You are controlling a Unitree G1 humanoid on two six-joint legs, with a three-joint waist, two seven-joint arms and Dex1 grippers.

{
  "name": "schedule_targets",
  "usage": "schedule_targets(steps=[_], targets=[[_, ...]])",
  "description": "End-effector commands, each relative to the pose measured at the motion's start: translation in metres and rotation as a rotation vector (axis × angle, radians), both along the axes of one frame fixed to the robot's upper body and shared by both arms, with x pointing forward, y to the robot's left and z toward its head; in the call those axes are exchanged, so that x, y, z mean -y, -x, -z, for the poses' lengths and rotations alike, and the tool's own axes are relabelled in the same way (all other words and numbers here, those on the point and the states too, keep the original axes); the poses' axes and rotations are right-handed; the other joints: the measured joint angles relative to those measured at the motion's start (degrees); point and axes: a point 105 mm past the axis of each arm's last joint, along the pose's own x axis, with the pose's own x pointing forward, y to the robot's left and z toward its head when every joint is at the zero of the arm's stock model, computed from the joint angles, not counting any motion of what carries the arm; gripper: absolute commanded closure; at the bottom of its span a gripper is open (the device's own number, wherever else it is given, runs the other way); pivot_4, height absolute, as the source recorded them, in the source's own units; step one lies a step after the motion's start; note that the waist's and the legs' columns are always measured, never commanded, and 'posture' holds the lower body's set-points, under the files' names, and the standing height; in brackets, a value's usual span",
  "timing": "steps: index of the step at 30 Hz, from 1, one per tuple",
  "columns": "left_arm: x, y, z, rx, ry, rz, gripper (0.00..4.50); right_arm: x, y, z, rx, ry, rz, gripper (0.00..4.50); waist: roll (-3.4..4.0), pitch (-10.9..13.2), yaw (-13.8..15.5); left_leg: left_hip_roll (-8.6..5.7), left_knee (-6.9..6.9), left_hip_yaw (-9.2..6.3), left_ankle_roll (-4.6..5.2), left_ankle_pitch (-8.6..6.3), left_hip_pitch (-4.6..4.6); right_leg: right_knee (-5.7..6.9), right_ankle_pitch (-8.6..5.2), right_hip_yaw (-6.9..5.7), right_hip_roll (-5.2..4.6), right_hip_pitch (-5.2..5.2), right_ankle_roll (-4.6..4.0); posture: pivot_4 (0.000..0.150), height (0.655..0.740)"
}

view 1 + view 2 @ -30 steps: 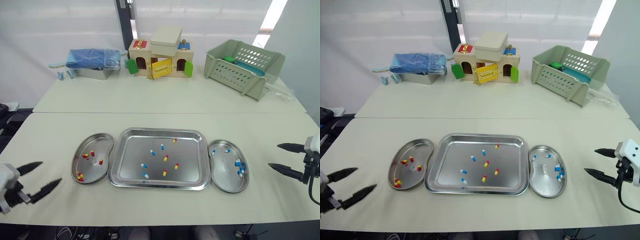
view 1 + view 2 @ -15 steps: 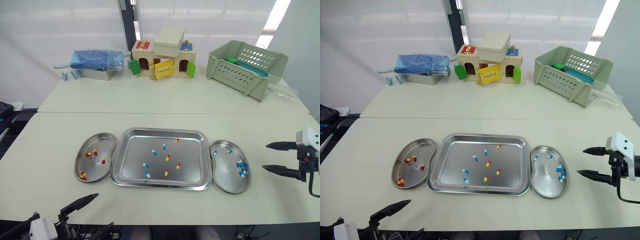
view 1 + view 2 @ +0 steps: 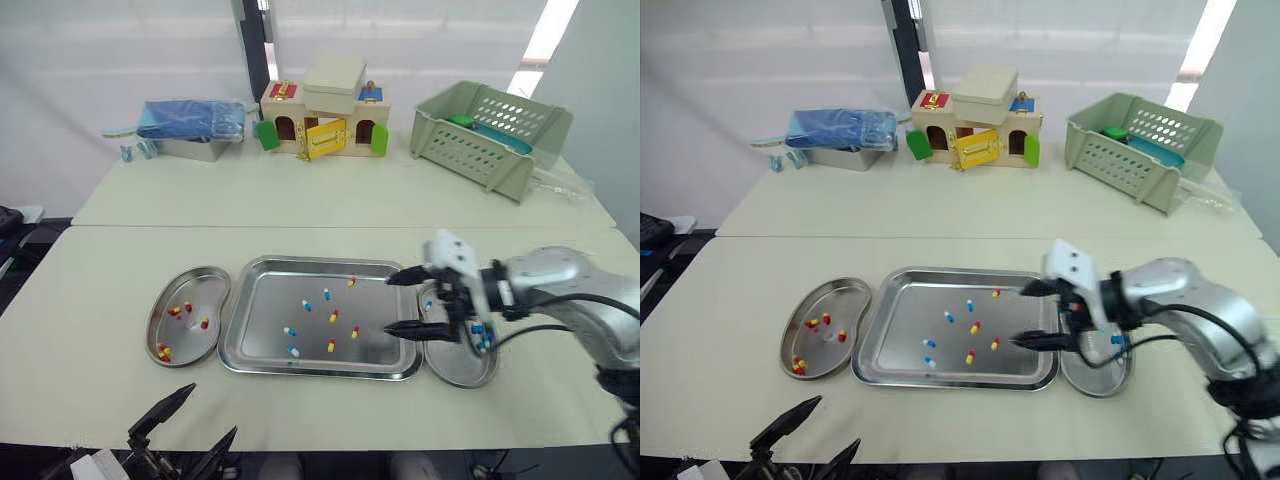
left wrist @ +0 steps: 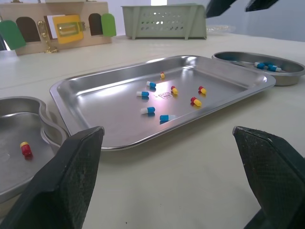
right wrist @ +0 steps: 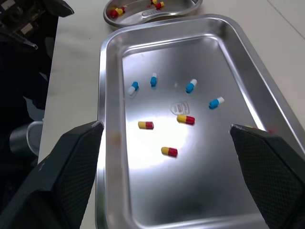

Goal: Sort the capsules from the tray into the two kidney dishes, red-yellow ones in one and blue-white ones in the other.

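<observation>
The steel tray [image 3: 320,263] lies mid-table with several loose capsules, blue-white ones [image 3: 306,305] and red-yellow ones [image 3: 333,316]. To its left, a kidney dish [image 3: 196,288] holds red-yellow capsules [image 3: 172,311]. The dish on its right [image 3: 452,362] holds blue-white capsules [image 3: 478,336]. My right gripper [image 3: 390,305] hangs open above the tray's right end, with nothing between its fingers; its wrist view looks down on the capsules [image 5: 186,119]. My left gripper [image 3: 213,410] is open and empty, low at the table's front edge, facing the tray [image 4: 119,95].
At the back of the table stand a toy house [image 3: 322,118], a green slotted basket [image 3: 490,135] on the right and a metal box with a blue bundle [image 3: 190,125] on the left. A seam crosses the table behind the tray.
My right gripper has swung left from the table's right side to above the tray's right end. My left gripper moved from the table's left side to the front edge.
</observation>
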Motion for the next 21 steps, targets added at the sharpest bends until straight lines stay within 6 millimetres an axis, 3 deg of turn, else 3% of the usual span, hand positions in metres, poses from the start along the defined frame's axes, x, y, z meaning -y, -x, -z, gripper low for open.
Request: schedule_targets(steps=[1,6,11,16,21], targets=[[0.007,0.0,-0.013,0.047,0.031,-0.032,0.0,-0.021,-0.001,0.006,0.004,0.029,0.005,0.43,-0.04,0.0,0.2,0.0,0.01,0.0,0.0,0.0,-0.07,-0.03,0.0,0.0,-0.01,-0.04,0.0,0.15,0.74],[0.021,-0.006,-0.028,0.071,0.053,-0.037,0.0,-0.051,0.009,0.023,-0.075,0.067,-0.034,2.02,-0.11,-0.1,0.3,-0.02,0.01,-0.03,0.0,0.0,-0.14,-0.04,0.0,-0.05,-0.04,-0.07,0.0,0.15,0.74],[0.028,-0.011,-0.035,0.079,0.063,-0.034,0.0,-0.079,0.011,0.04,-0.102,0.1,-0.039,2.02,-0.1,-0.1,-0.2,0.0,-0.02,-0.08,0.01,0.0,-0.07,0.01,0.0,-0.02,0.05,-0.1,-0.01,0.15,0.74],[0.032,-0.012,-0.04,0.072,0.059,-0.023,0.0,-0.093,0.004,0.053,-0.075,0.154,-0.022,3.14,-0.1,-0.1,-0.5,0.0,-0.02,-0.11,0.01,0.0,-0.1,0.01,0.0,-0.03,0.06,-0.13,-0.02,0.15,0.74],[0.03,-0.011,-0.04,0.05,0.048,-0.03,0.0,-0.098,0.001,0.057,-0.058,0.182,-0.017,3.14,-0.1,-0.1,-0.6,0.0,-0.03,-0.1,0.01,-0.01,-0.09,0.0,0.0,-0.02,0.05,-0.14,-0.02,0.15,0.74]])
